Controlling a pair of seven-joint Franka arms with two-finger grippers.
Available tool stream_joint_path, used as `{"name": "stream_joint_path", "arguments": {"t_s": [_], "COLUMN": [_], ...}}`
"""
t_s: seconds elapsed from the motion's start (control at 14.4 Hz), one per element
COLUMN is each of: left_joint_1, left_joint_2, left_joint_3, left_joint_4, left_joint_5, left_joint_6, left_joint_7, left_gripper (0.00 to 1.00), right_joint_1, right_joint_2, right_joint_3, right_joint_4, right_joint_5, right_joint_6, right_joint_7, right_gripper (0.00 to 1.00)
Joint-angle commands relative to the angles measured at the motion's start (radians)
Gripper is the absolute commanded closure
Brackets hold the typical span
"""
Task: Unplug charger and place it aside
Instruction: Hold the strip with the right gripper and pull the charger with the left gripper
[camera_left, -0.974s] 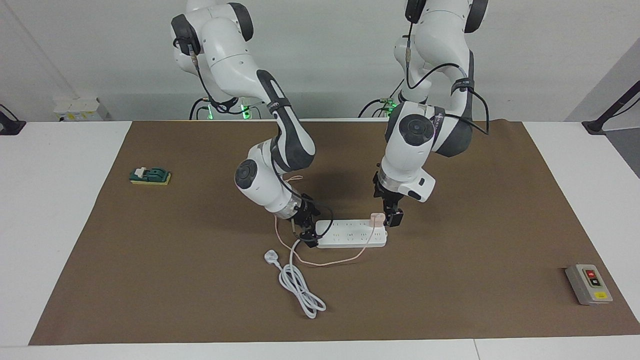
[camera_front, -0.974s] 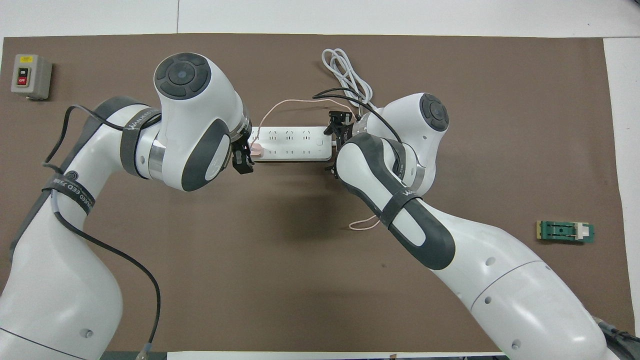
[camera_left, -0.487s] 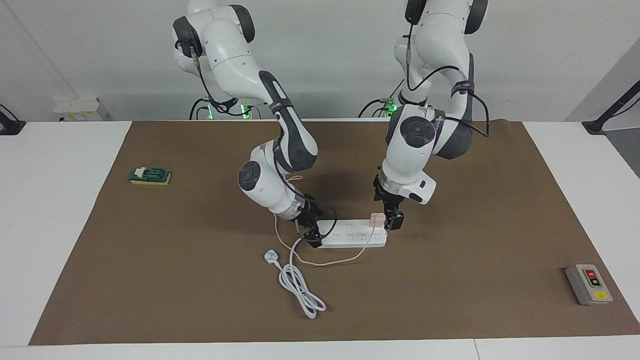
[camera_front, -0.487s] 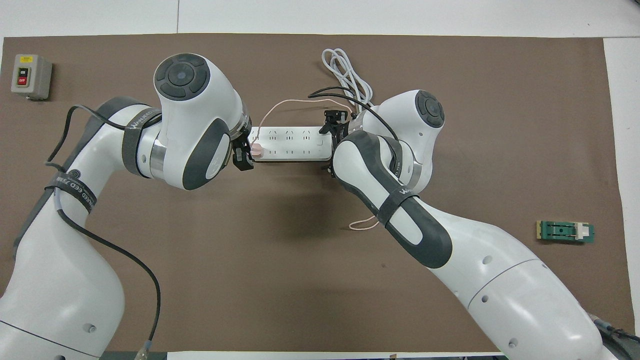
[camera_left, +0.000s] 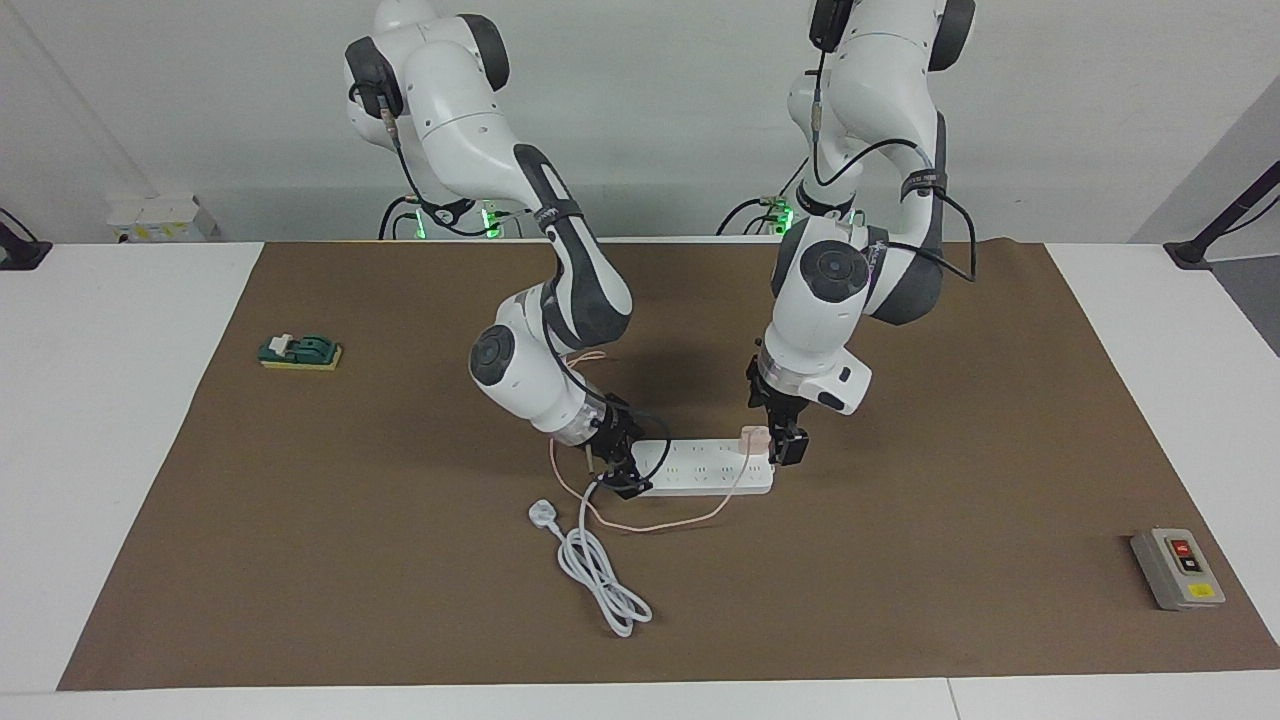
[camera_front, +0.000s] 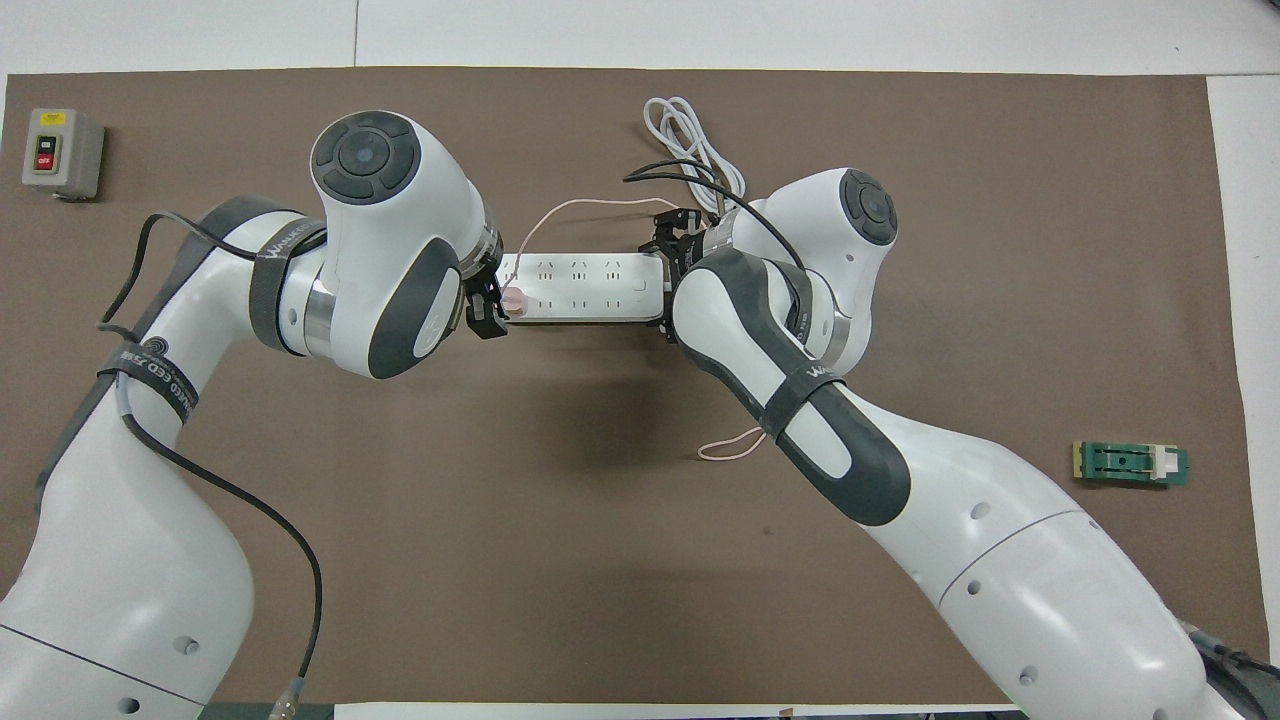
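Pulling the charger (camera_left: 755, 437) risks lifting the power strip (camera_left: 705, 468); left tool (camera_left: 783, 440) is open and empty, and right tool (camera_left: 622, 472) grip cannot be told.

Both arms reach low; left gripper (camera_left: 784, 440) and right gripper (camera_left: 618, 470) point down.

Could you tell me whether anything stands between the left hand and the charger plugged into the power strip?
Nothing visible does. The left hand is right at the charger, which sits plugged into the power strip at its end toward the left arm; the right hand is at the strip's opposite end.
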Motion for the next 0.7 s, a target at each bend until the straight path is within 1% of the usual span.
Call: {"name": "stream_joint_path", "arguments": {"t_s": [0.0, 0.35, 0.49, 0.56, 0.63], "left_joint_1": [-0.005, -0.005, -0.005, -0.006, -0.01], "left_joint_2": [0.011, 0.013, 0.013, 0.013, 0.011], "left_joint_3": [0.008, 0.008, 0.008, 0.008, 0.007], "left_joint_4": [-0.015, -0.032, -0.044, -0.047, -0.061], "left_joint_5": [0.004, 0.009, 0.009, 0.009, 0.009], "left_joint_6": [0.037, 0.052, 0.063, 0.065, 0.072], "left_joint_7": [-0.006, -0.005, -0.003, -0.003, -0.003], "left_gripper": [0.0, 0.0, 0.0, 0.0, 0.0], "right_joint_1": [-0.012, -0.009, 0.001, 0.005, 0.004], "right_joint_2": [0.025, 0.032, 0.034, 0.037, 0.04], "right_joint_3": [0.005, 0.005, 0.006, 0.006, 0.006], "right_joint_4": [0.027, 0.027, 0.021, 0.016, 0.016], "right_joint_5": [0.01, 0.008, 0.017, 0.017, 0.019], "right_joint_6": [-0.01, 0.001, 0.036, 0.051, 0.05], "right_joint_7": [-0.029, -0.03, -0.056, -0.059, -0.062], "right_gripper": [0.0, 0.0, 0.0, 0.02, 0.25]}}
